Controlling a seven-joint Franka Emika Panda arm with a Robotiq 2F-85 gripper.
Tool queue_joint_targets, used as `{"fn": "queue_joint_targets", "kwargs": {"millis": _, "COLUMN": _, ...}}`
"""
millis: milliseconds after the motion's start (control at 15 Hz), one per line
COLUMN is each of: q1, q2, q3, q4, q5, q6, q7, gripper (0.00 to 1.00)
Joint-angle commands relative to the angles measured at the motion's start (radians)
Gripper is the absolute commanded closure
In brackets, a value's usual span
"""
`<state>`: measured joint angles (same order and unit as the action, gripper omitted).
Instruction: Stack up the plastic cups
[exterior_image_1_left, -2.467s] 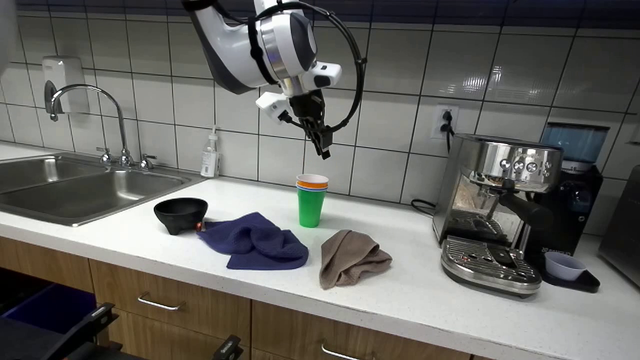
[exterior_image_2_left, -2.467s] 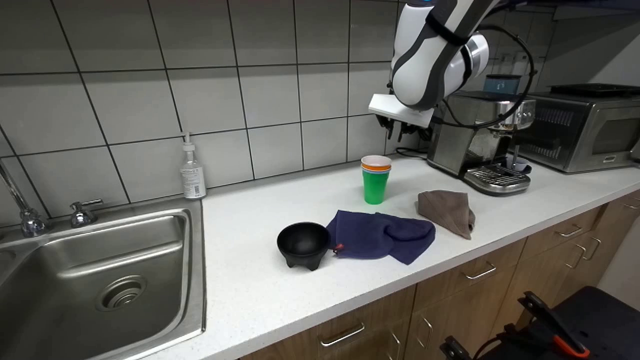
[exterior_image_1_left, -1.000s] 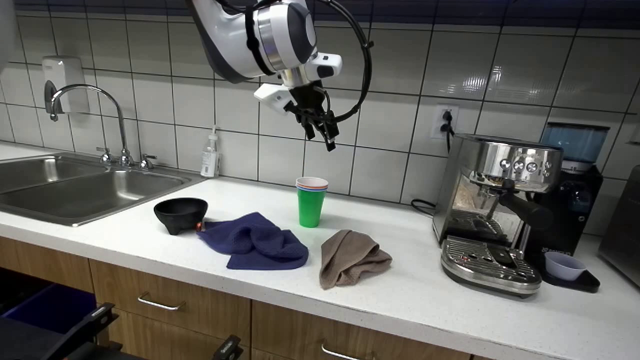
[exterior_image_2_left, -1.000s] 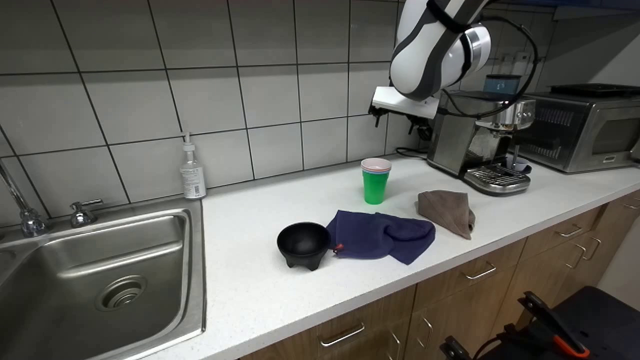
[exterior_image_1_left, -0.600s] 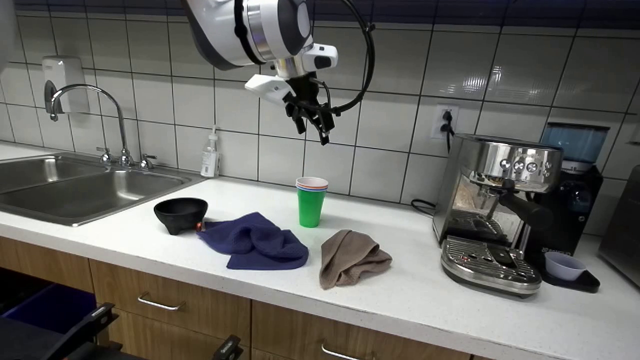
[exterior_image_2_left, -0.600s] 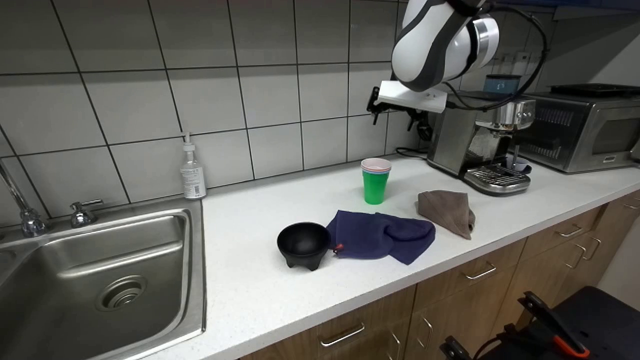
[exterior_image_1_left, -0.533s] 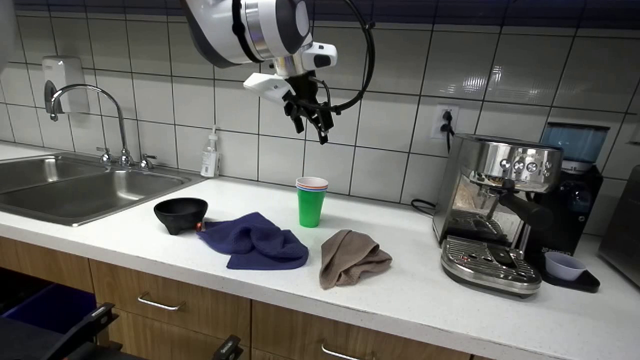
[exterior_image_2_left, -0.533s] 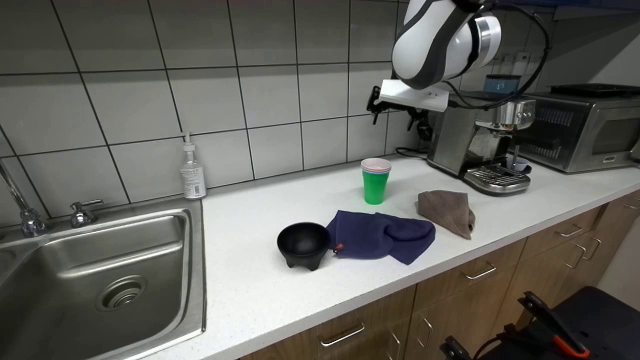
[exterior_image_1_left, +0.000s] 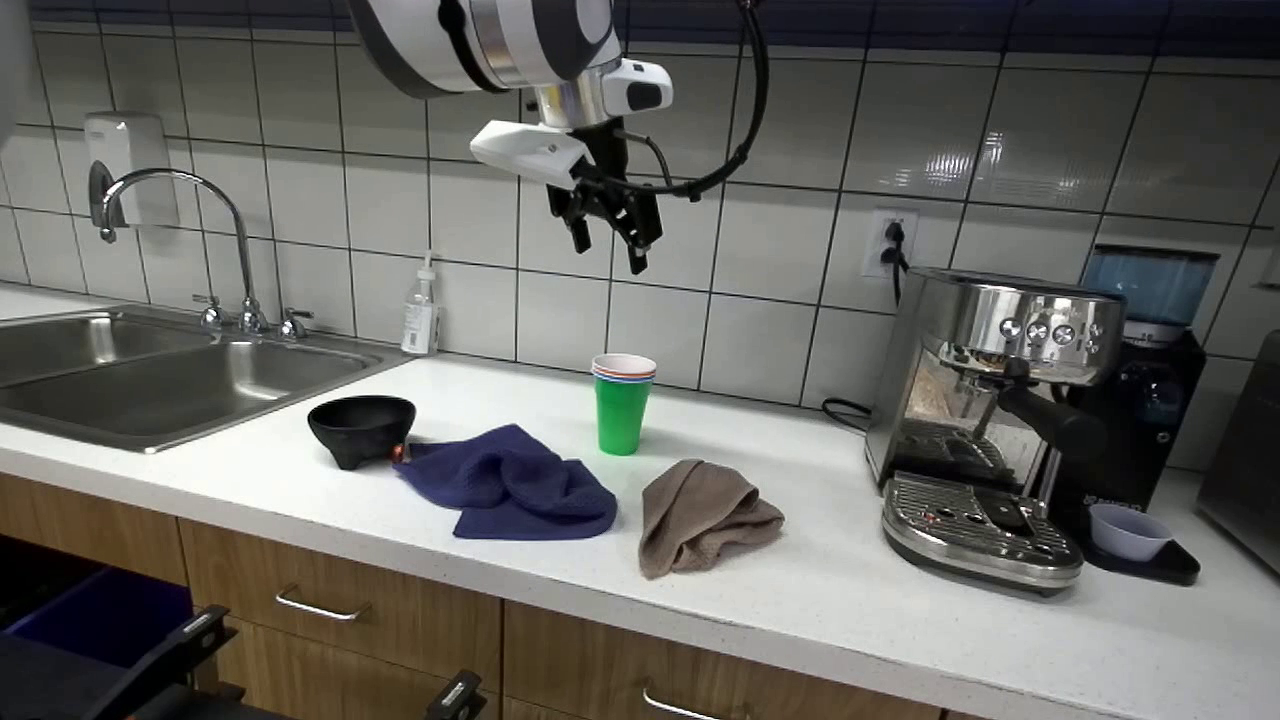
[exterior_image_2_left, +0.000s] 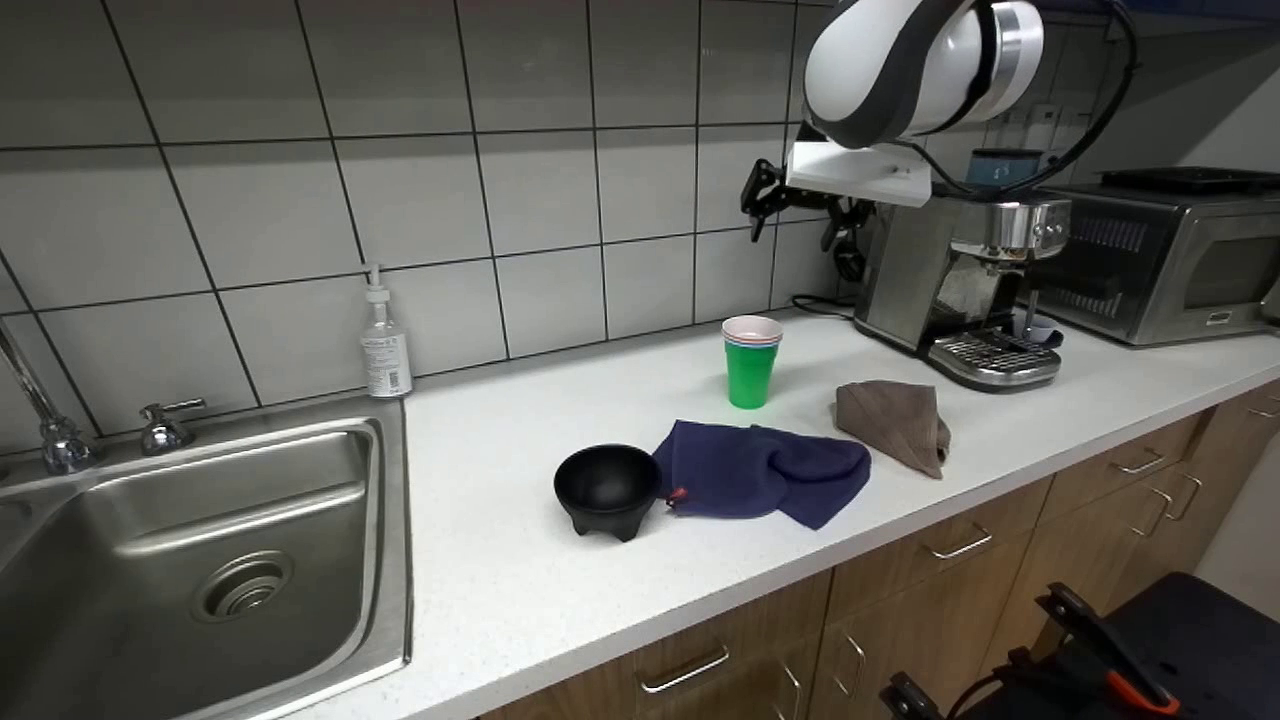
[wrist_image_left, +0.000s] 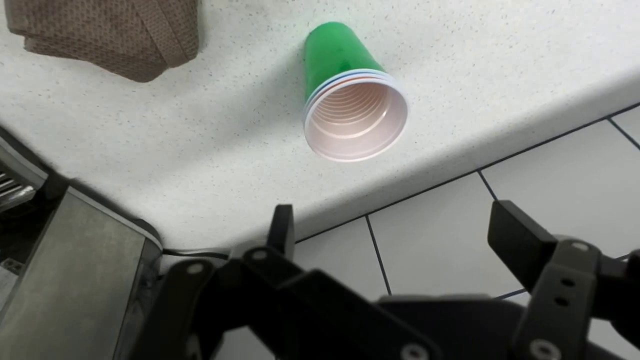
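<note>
The plastic cups stand nested in one upright stack on the white counter, seen in both exterior views. The green cup (exterior_image_1_left: 621, 420) (exterior_image_2_left: 750, 380) (wrist_image_left: 332, 50) is outermost. Of the blue cup (exterior_image_1_left: 625, 380), just a thin band at the rim shows. The orange cup (wrist_image_left: 355, 125) sits innermost, its pale inside facing up and its outer wall hidden but for a thin line. High above the stack, apart from it, hangs my gripper (exterior_image_1_left: 610, 257) (exterior_image_2_left: 793, 240) (wrist_image_left: 390, 215). Its jaws are spread wide with nothing between them.
A blue cloth (exterior_image_1_left: 520, 485) and a brown cloth (exterior_image_1_left: 705, 515) lie in front of the stack. The black bowl (exterior_image_2_left: 608, 485) touches or nearly touches the blue cloth. An espresso machine (exterior_image_1_left: 990, 420) stands to one side, the sink (exterior_image_2_left: 230, 540) to the other. Behind rises the tiled wall.
The orange cup, standing higher out of the stack at first, has dropped deeper into it. The gripper has opened from around there and risen away from the stack.
</note>
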<state>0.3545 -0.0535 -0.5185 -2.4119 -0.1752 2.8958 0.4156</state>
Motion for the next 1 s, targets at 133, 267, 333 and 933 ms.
{"fn": "queue_joint_targets", "kwargs": {"millis": 133, "q1": -0.246, "q2": -0.106, "q3": 0.254, "q4": -0.068, "q5": 0.102, "q6": -0.031, "q7": -0.193, "gripper": 0.00}}
{"fn": "queue_joint_targets", "kwargs": {"millis": 267, "q1": -0.288, "q2": -0.125, "q3": 0.299, "q4": -0.075, "q5": 0.132, "q6": -0.039, "q7": -0.234, "gripper": 0.00}}
{"fn": "queue_joint_targets", "kwargs": {"millis": 333, "q1": -0.303, "q2": -0.133, "q3": 0.315, "q4": -0.079, "q5": 0.146, "q6": -0.045, "q7": -0.252, "gripper": 0.00}}
{"fn": "queue_joint_targets", "kwargs": {"millis": 933, "q1": -0.338, "q2": -0.098, "q3": 0.351, "q4": -0.066, "q5": 0.154, "q6": -0.015, "q7": -0.238, "gripper": 0.00}}
